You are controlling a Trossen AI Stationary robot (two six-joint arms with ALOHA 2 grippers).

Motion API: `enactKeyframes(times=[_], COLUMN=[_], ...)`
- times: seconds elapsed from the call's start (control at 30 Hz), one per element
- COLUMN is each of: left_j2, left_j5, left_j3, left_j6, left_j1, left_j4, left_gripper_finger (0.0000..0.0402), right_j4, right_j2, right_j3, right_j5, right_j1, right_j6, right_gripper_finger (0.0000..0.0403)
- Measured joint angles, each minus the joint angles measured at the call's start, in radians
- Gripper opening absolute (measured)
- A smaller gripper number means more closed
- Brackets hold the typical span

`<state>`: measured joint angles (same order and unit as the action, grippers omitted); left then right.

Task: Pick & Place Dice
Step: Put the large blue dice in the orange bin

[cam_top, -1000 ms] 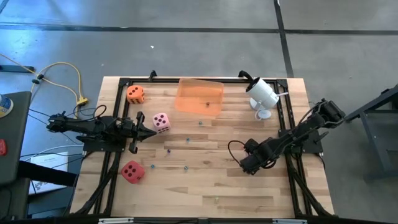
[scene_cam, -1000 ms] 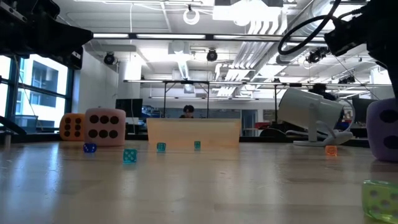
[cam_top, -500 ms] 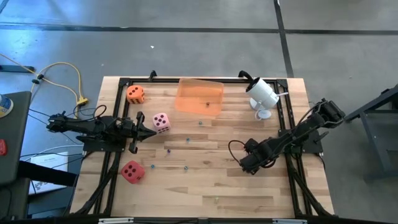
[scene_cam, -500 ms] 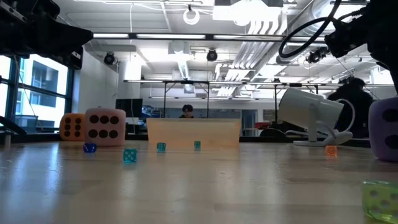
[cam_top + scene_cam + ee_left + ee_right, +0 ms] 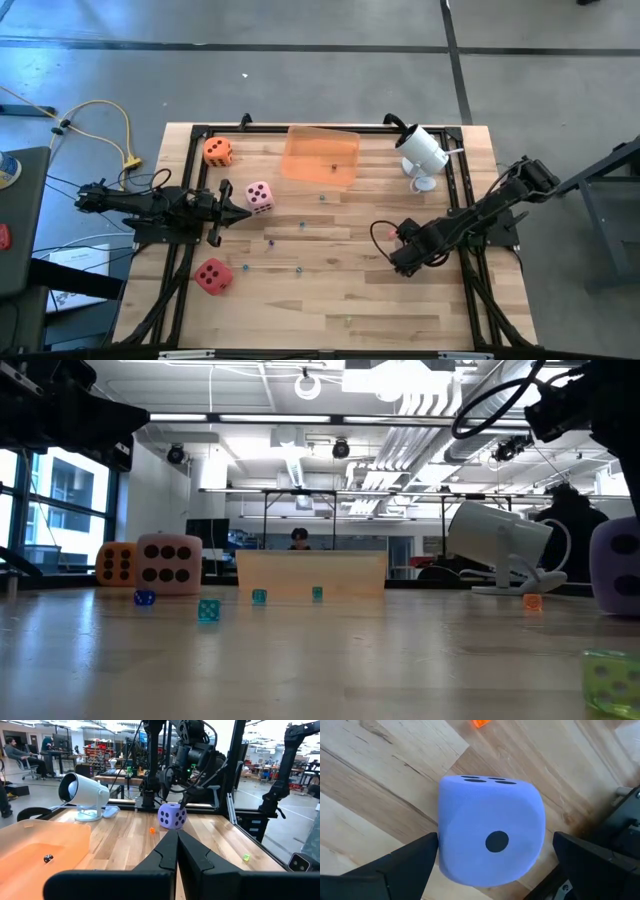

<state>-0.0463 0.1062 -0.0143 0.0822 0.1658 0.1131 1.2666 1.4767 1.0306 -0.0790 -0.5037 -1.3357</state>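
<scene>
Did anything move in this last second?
Barely. The right claw, open around the purple die, shifted slightly toward the table's right edge; it has not closed. The left claw stayed shut beside the pink die. Orange die, red die and tray unchanged.

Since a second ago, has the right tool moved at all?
Yes. In the high view the right tool has shifted slightly toward the table's right edge, away from the pink die, which hasn't moved. It straddles the purple die.
</scene>
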Motion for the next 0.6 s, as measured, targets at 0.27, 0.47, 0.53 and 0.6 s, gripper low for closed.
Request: enactKeyframes(times=[0.27,0.47,0.53,0.6], left_j2=[0.0,0.0,0.0,0.0], left_j5=[0.0,0.0,0.0,0.0], left_j3=[0.0,0.0,0.0,0.0], left_j6=[0.006,0.008,0.008,0.008], left_j1=[0.0,0.0,0.0,0.0], left_j4=[0.0,0.0,0.0,0.0], left_gripper_finger=[0.0001,0.0001,0.0001,0.0001], right_j4=[0.002,0.0,-0.003,-0.005], right_j2=[0.0,-0.012,-0.032,-0.054], right_j3=[0.0,0.0,0.0,0.0], right_j5=[0.007,0.029,0.022,0.003], right_j1=[0.001,0.001,0.001,0.001], right_j6=[-0.006,0.003,0.004,0.004], right_gripper_finger=[0.0388,0.0388,0.0388,0.0388])
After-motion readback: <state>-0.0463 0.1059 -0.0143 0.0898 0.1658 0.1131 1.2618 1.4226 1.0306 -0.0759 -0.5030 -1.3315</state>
